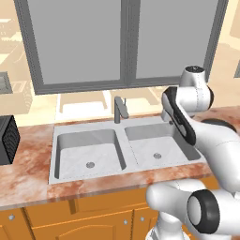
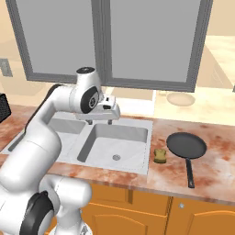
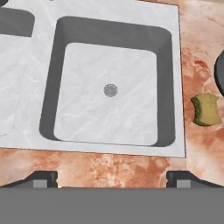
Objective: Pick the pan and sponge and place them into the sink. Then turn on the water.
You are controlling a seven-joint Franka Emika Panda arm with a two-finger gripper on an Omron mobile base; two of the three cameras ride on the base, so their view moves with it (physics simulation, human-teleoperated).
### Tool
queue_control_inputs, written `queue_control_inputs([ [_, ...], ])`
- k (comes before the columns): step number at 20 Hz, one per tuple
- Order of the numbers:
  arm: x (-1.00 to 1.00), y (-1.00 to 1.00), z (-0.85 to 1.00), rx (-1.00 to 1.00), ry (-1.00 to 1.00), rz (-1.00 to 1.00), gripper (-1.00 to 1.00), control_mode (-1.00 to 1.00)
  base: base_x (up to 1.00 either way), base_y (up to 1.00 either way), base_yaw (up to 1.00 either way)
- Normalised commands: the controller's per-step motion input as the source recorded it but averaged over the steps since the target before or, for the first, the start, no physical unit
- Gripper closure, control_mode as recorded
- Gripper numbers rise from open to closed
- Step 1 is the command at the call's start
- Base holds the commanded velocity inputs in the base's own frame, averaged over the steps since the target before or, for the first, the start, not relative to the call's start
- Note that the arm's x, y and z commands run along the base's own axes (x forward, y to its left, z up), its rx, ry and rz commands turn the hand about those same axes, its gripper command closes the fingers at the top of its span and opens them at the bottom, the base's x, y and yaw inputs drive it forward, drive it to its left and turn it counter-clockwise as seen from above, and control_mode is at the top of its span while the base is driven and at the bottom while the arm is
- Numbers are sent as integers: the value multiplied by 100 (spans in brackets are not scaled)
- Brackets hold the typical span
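Black and matte, the pan (image 2: 186, 145) lies flat on the marbled reddish counter (image 2: 215, 176) to the right of the sink (image 2: 137, 167), its long thin handle (image 2: 188, 172) pointing toward the near edge. Just left of it, between pan and sink rim, sits the sponge (image 2: 159, 155), a small yellow block; from my hand camera it shows again (image 3: 206, 109) right of the right basin (image 3: 109, 92), apart from the rim. I judge the pan rigid and fairly heavy, with its weight sitting out in the bowl, so it may want to tip if I take only the slim handle; I would close across the handle close to where it meets the bowl, or pinch the shallow rim. The handle looks smooth and could slip. The sponge, I reckon, is light and soft, will give under pressure, and needs only a gentle squeeze across its short sides. My gripper (image 2: 109, 109) hangs above the sink by the grey faucet (image 1: 120, 109), my fingers (image 3: 43, 178) spread wide with nothing between them. Both basins lie bare, drains showing.
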Motion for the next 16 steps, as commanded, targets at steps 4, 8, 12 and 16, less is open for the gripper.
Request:
queue_control_inputs([
  [4,0,-55,-3,0,0,0,-100,-100,0,0,0],
  [8,0,-56,0,1,0,0,-100,-100,0,0,0],
  [12,0,-54,0,1,0,0,-100,-100,0,0,0],
  [16,0,-54,-1,0,0,0,-100,-100,0,0,0],
])
